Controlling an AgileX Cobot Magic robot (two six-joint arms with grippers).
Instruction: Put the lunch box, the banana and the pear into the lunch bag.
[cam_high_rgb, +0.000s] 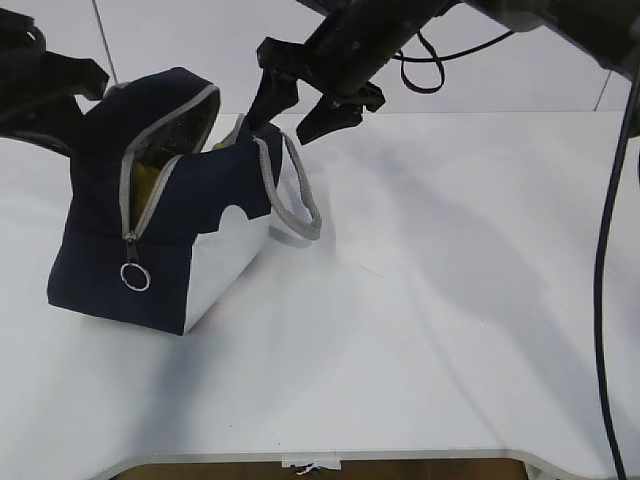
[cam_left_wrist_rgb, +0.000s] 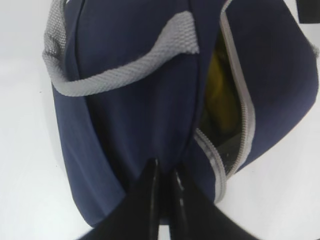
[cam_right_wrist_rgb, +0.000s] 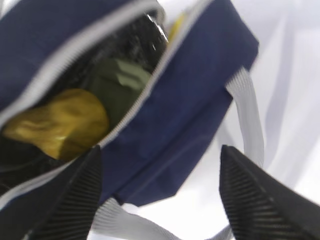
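Observation:
The navy lunch bag (cam_high_rgb: 160, 250) stands at the table's left with its zipper open. In the right wrist view, an orange-yellow pear (cam_right_wrist_rgb: 60, 125) and the sage-green lid of the lunch box (cam_right_wrist_rgb: 120, 82) lie inside the bag (cam_right_wrist_rgb: 190, 100). A yellow sliver at its far end (cam_right_wrist_rgb: 175, 25) may be the banana. My right gripper (cam_high_rgb: 295, 115) hovers open and empty just above the bag's far right end, its fingers (cam_right_wrist_rgb: 250, 190) wide apart. My left gripper (cam_left_wrist_rgb: 166, 172) is shut on the bag's fabric (cam_left_wrist_rgb: 130, 100) beside the opening, where yellow fruit (cam_left_wrist_rgb: 220, 95) shows.
The bag's grey handle (cam_high_rgb: 300, 195) hangs over its right side and the ring pull (cam_high_rgb: 134, 277) hangs at the front. The left arm (cam_high_rgb: 40, 90) is at the bag's left. A black cable (cam_high_rgb: 605, 250) hangs at the right. The white table (cam_high_rgb: 430, 330) stretches right of the bag.

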